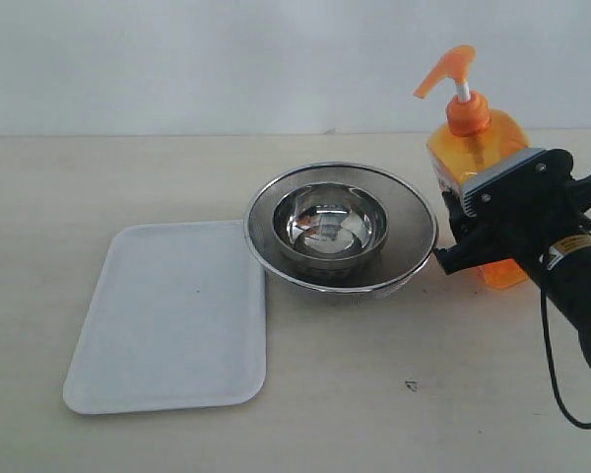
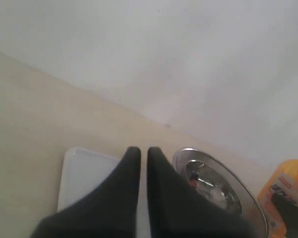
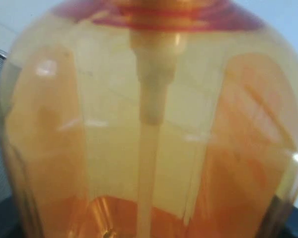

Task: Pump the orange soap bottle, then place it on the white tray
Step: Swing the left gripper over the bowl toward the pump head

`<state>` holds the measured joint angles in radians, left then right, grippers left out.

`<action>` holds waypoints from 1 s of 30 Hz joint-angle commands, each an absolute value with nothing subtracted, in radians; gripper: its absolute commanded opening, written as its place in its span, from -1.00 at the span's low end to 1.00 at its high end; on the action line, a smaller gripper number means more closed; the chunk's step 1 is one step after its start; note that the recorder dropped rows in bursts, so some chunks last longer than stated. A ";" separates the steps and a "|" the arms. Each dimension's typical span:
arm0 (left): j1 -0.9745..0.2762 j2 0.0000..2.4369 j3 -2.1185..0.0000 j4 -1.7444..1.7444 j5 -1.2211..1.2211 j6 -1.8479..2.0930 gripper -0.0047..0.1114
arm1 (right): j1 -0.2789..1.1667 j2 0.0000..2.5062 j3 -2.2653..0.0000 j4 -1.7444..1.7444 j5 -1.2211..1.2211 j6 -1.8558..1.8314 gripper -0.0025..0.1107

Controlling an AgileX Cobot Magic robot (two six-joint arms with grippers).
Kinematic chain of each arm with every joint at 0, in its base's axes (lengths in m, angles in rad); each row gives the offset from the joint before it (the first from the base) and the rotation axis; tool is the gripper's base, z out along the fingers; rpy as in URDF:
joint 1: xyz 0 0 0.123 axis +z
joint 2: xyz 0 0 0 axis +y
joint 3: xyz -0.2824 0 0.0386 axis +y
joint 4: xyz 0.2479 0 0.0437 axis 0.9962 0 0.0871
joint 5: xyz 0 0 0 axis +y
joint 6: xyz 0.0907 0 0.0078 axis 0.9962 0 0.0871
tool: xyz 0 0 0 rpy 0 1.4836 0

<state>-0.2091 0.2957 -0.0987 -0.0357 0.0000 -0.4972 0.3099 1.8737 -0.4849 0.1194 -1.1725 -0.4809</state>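
Observation:
The orange soap bottle [image 1: 470, 140] stands upright at the right of the table, just right of the steel bowl, its pump nozzle [image 1: 444, 75] raised and pointing left. My right gripper [image 1: 463, 236] closes on the bottle's lower body from the right. In the right wrist view the bottle [image 3: 149, 124] fills the whole picture, and only dark finger edges show at the lower corners. The white tray [image 1: 167, 315] lies flat at the left, touching the bowl's rim. My left gripper [image 2: 144, 151] is shut and empty, held up with the tray [image 2: 84, 173] ahead of it; the exterior view does not show it.
A round steel bowl [image 1: 340, 227] with a wide mesh rim sits between tray and bottle, also seen in the left wrist view as the bowl [image 2: 208, 178]. The right arm's cable [image 1: 557, 384] hangs over the table's right edge. A small dark speck [image 1: 411, 385] lies in front.

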 commanded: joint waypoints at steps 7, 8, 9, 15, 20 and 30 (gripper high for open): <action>-0.469 0.712 -0.289 0.014 -0.046 -0.493 -0.84 | 0.311 1.870 -0.514 0.128 -1.221 -0.489 -0.96; -0.486 0.745 -0.314 0.020 -0.057 -0.493 -0.84 | 0.311 1.870 -0.514 0.126 -1.221 -0.485 -0.96; -0.505 0.786 -0.342 0.023 -0.063 -0.493 -0.84 | 0.311 1.870 -0.514 0.126 -1.221 -0.483 -0.96; -0.560 0.991 -0.495 0.130 -0.076 -0.477 -0.84 | 0.311 1.870 -0.514 0.128 -1.221 -0.475 -0.96; -0.558 1.027 -0.518 0.185 -0.178 -0.471 -0.84 | 0.311 1.870 -0.514 0.128 -1.221 -0.461 -0.96; -0.558 1.168 -0.583 0.406 -0.378 -0.629 -0.84 | 0.311 1.870 -0.514 0.128 -1.221 -0.466 -0.96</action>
<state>-0.5501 1.1054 -0.5408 0.2571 -0.3512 -0.5368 0.3099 1.8760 -0.5025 0.1299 -1.1550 -0.4482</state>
